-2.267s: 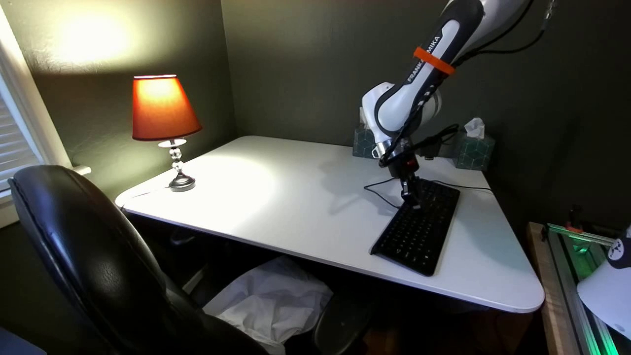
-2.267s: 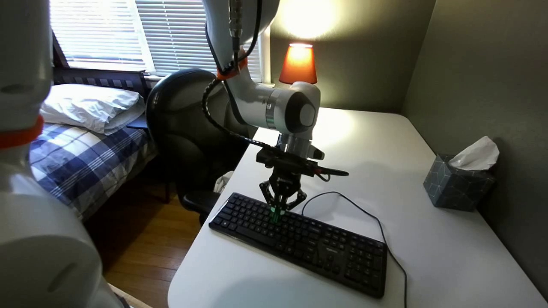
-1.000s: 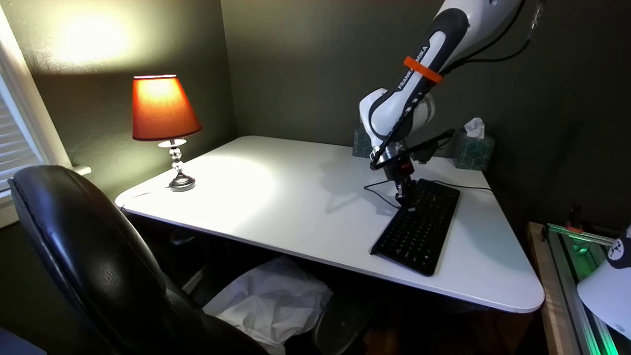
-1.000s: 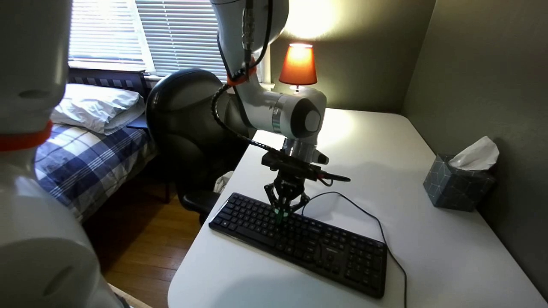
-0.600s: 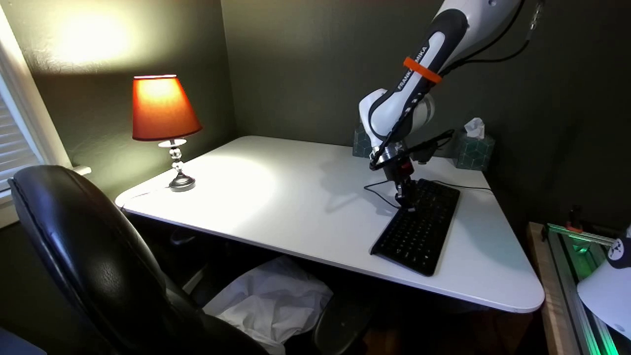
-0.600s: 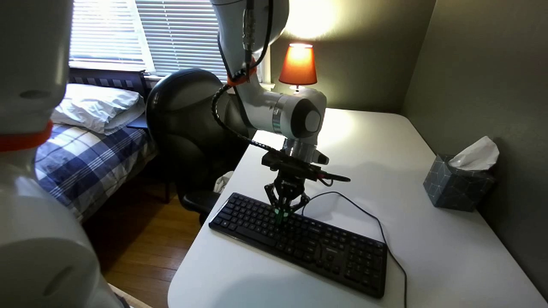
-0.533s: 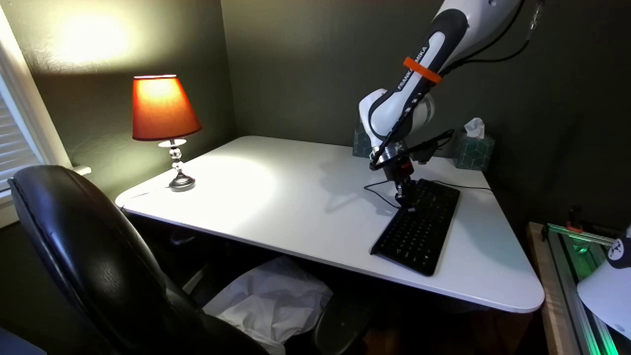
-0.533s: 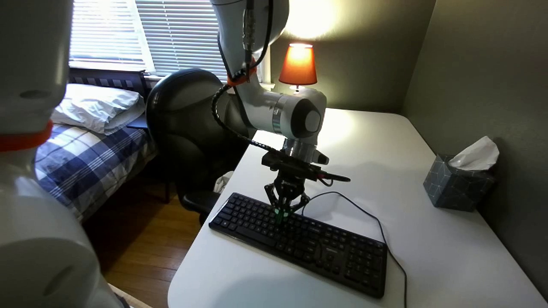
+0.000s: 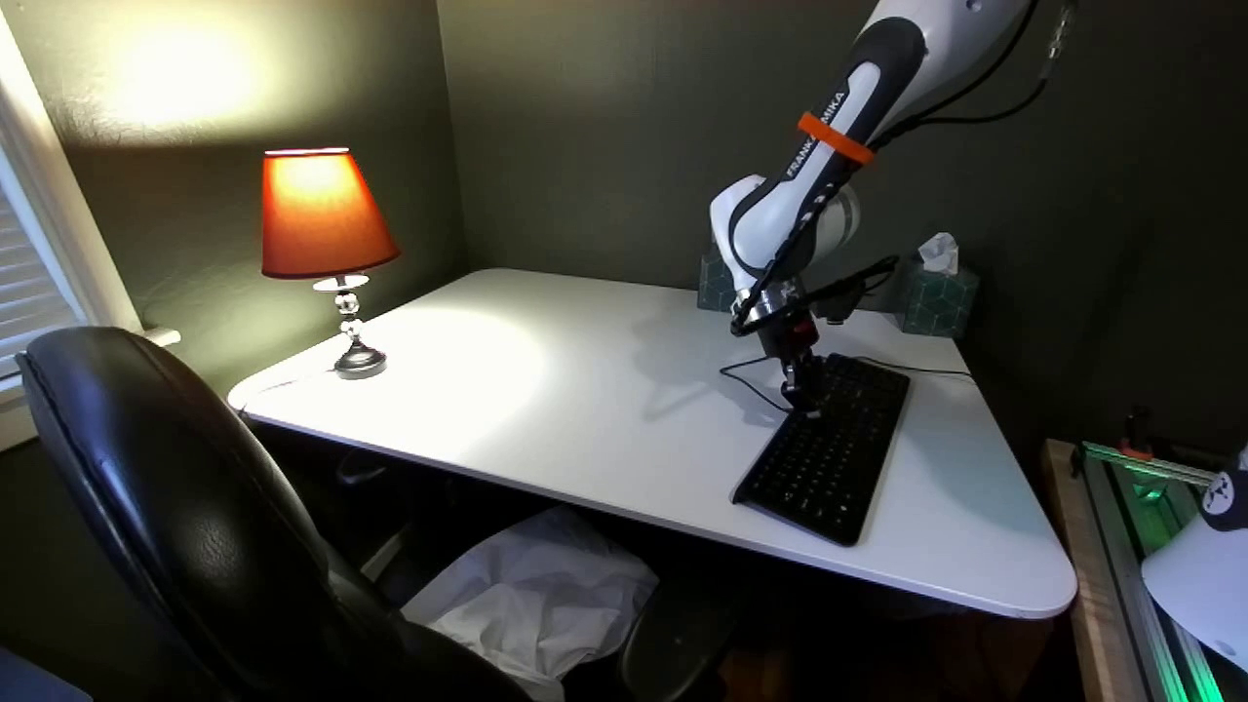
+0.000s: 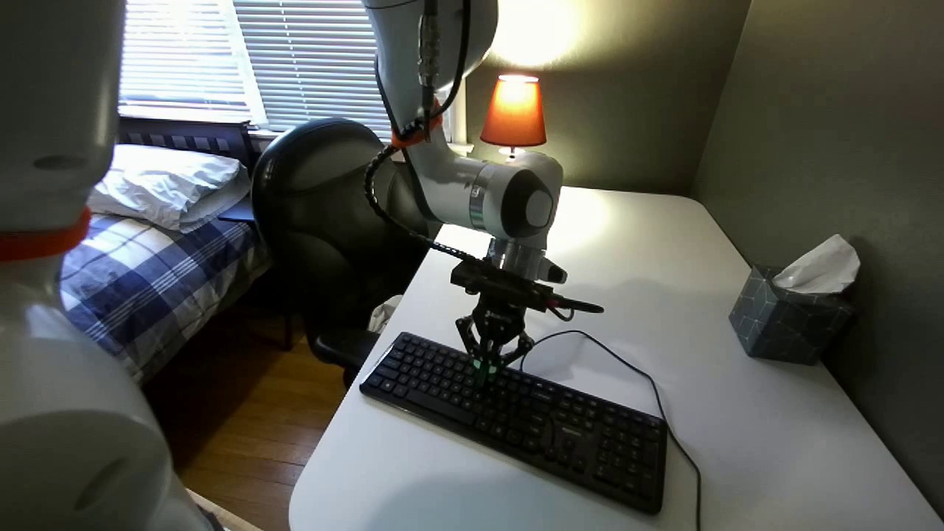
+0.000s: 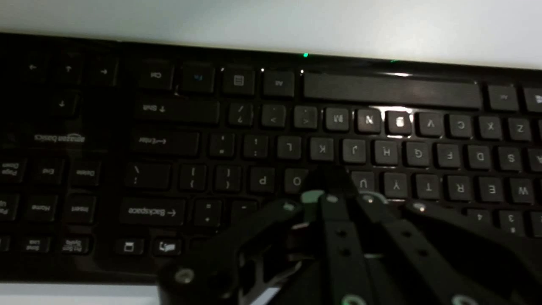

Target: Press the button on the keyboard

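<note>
The black keyboard [image 9: 817, 478] lies flat on the white desk in both exterior views [image 10: 582, 450]. In the wrist view the keyboard [image 11: 391, 90] spans the frame with its key letters upside down. My gripper [image 10: 483, 380] points down over the far-side key rows, left of the keyboard's middle in that exterior view. In the wrist view the gripper's fingertips [image 11: 332, 173] are together with nothing between them. They cover the spot between the O key [image 11: 296, 181] and the U key [image 11: 363, 182]. The key under the tips is hidden, and I cannot tell whether it is pressed down.
The thin cable [image 10: 627, 361] runs over the desk behind the keyboard. A tissue box [image 10: 789, 317] stands by the wall, and another tissue box [image 9: 718, 283] is partly behind the arm. A lit lamp [image 9: 327, 214] stands at the desk's far end. A black chair [image 9: 166, 487] is at the desk's edge.
Since 2.3 s ago the arm has come slightly lower and shifted a little along the keyboard, the tips now at the keys. Over the last second nothing has visibly moved.
</note>
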